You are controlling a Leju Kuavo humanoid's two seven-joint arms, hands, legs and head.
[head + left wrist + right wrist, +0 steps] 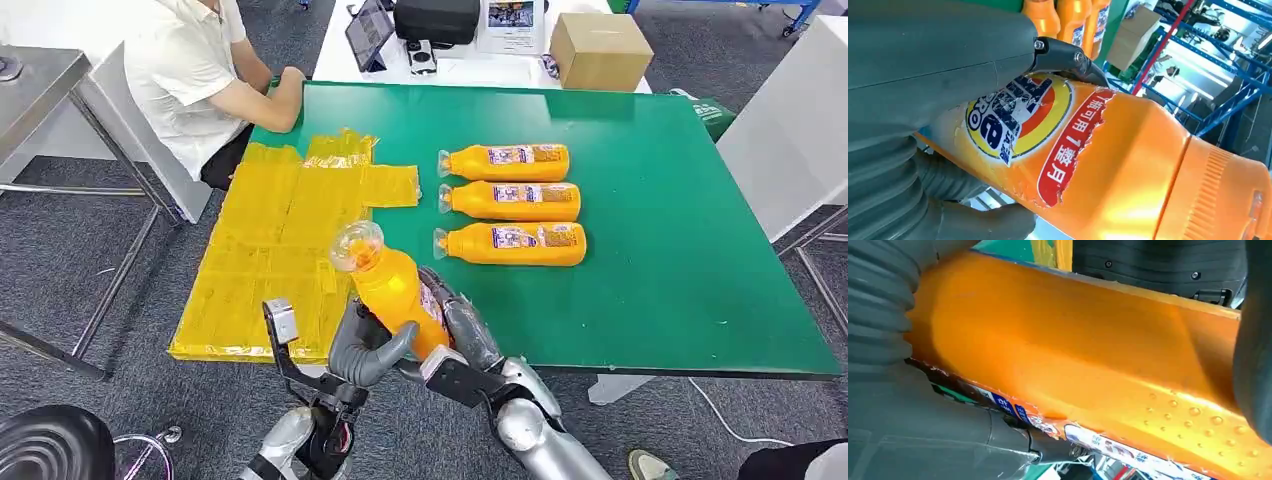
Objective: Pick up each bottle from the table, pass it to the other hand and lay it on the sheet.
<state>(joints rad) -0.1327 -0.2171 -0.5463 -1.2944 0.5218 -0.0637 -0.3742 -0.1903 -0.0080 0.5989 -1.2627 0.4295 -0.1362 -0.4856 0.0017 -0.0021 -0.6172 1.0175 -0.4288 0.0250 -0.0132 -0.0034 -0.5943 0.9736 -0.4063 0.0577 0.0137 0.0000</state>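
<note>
One bottle [389, 290] is being held upright at lower centre of the head view, its clear cap uppermost, over the near edge of the green table [680, 260]. It is being gripped low on its body by both hands at once: the left hand [368, 350] is wrapped around it from the left, the right hand [462, 328] from the right, so the pass between hands is judged to be in progress. In both wrist views the orange body is being clasped close against the grey fingers. Three bottles [510, 202] are lying in a row at centre, waiting. No bottle is yet lying on the yellow sheet [270, 250] at left. Counted: four bottles, one sheet.
</note>
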